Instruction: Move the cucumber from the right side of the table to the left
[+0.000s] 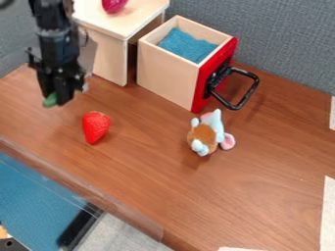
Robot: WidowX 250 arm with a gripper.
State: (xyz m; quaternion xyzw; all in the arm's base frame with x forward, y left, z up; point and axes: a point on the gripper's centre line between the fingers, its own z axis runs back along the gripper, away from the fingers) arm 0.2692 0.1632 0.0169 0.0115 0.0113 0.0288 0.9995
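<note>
Cucumber [50, 101] is clamped in the closed gripper [58, 99].

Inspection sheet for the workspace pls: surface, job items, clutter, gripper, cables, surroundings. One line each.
Surface: wood-grain table, white strips at its edges.
Job items: green cucumber at the gripper's tip, upper left of view; looks held.
Clutter: strawberry near the gripper; plush toy in front of the drawer box, which has a red front, black handle and blue lining.
Gripper: black gripper, fingers at the cucumber, pointing down.
Cables: none I can make out for sure.
Surroundings: grey partition behind; wooden stand bearing a reddish item.
</note>
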